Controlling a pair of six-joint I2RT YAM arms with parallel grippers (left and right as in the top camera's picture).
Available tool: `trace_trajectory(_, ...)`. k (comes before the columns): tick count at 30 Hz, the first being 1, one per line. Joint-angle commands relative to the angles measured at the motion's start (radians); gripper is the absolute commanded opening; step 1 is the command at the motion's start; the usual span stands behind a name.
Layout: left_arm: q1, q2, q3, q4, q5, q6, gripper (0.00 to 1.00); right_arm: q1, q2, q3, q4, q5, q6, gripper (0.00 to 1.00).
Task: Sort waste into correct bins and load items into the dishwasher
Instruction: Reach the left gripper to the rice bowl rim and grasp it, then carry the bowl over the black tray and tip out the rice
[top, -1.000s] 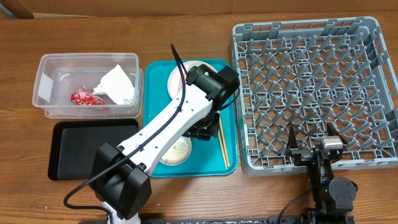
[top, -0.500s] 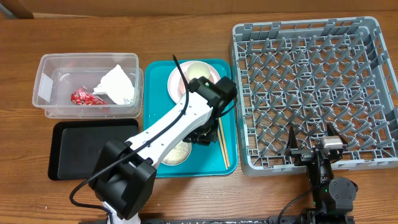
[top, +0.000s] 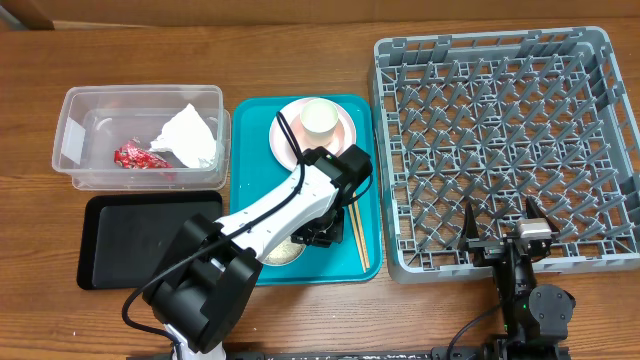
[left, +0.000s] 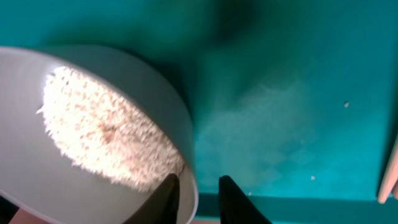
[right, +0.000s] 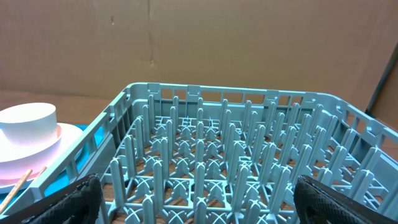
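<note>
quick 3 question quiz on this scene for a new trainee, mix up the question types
1. True or false: the dish rack already holds a dish.
2. Where do the red wrapper and the white napkin lie? A) clear tub B) black tray C) teal tray
3. Fill the gap: the left gripper straddles the rim of the bowl that holds ___.

Key: 1 false; 2 A; 3 rice
</note>
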Motion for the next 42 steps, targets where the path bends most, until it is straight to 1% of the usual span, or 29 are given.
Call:
trace_trajectory(1,-0.006,-0.020,-0.034,0.026,0.006,-0.009,0.20,0.004,-0.010,-0.010,0.005,-0.002,0.000,1.00)
trace_trajectory(6,-0.006,-0.020,-0.048,0.035,0.005,-0.009,0.16,0.004,-0.010,-0.010,0.005,-0.002,0.000,1.00)
trace_trajectory(14,-0.006,-0.020,-0.048,0.034,0.006,-0.009,0.16,0.004,-0.010,-0.010,0.005,-0.002,0.000,1.00)
trace_trajectory(15,-0.006,-0.020,-0.047,0.034,0.005,-0.008,0.13,0.004,-0.011,-0.010,0.005,-0.002,0.000,1.00)
trace_trajectory(17,-0.006,-0.020,-0.048,0.034,0.006,-0.008,0.04,0.004,-0.011,-0.010,0.005,-0.002,0.000,1.00)
trace_trajectory(26,-0.006,-0.020,-0.043,0.029,0.006,-0.008,0.04,0.004,-0.010,-0.010,0.005,-0.002,0.000,1.00)
trace_trajectory(31,-0.006,-0.035,-0.013,0.004,0.004,-0.008,0.04,0.004,-0.011,-0.010,0.005,-0.002,0.000,1.00)
trace_trajectory(35,-0.006,-0.094,0.009,-0.012,-0.001,-0.005,0.04,0.004,-0.011,-0.010,0.005,-0.002,0.000,1.00)
trace_trajectory(39,-0.005,-0.206,0.009,-0.026,0.000,-0.004,0.04,0.004,-0.011,-0.010,0.005,-0.002,0.000,1.00)
trace_trajectory(42,0.011,-0.295,0.009,-0.050,0.001,0.035,0.04,0.004,-0.011,-0.010,0.005,-0.002,0.000,1.00)
